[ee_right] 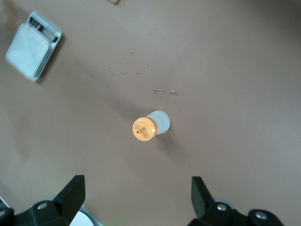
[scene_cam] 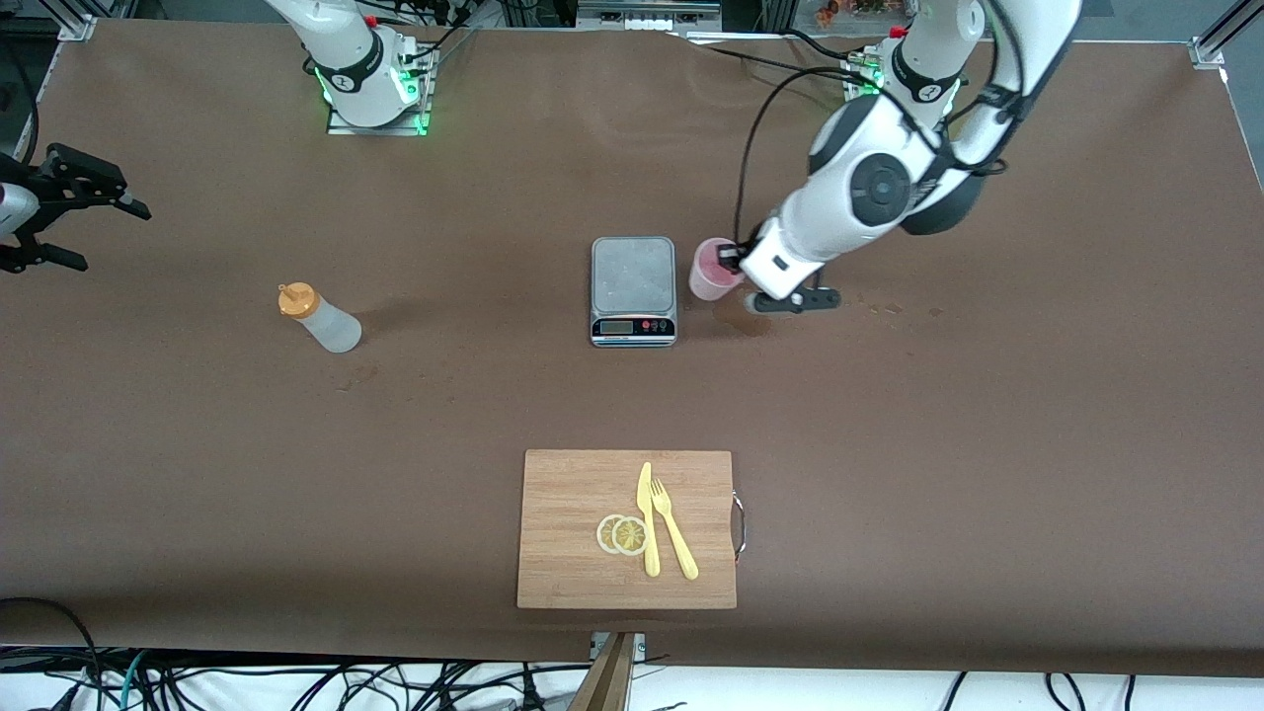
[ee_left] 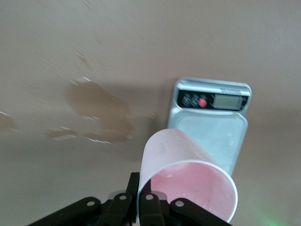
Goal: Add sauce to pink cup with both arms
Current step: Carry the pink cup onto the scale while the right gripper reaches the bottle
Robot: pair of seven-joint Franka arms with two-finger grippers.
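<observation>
1. Front view: the left gripper [scene_cam: 736,265] pinches the rim of the pink cup [scene_cam: 709,272], a smooth tapered plastic tumbler just beside the kitchen scale [scene_cam: 633,289], toward the left arm's end of the desk [scene_cam: 987,444].
2. Left wrist view: the cup's [ee_left: 186,181] round rim tilts toward the camera; black fingers [ee_left: 150,207] clamp its wall, above a brown stain [ee_left: 101,110].
3. The sauce bottle [scene_cam: 320,317], translucent whitish with an orange nozzle cap, stands upright toward the right arm's end.
4. The right gripper [ee_right: 136,197] hangs over that end, jaws spread wide.
5. A wooden cutting board [scene_cam: 573,533] carries a yellow plastic knife [scene_cam: 647,518], fork [scene_cam: 673,528] and lemon slices [scene_cam: 622,534].
</observation>
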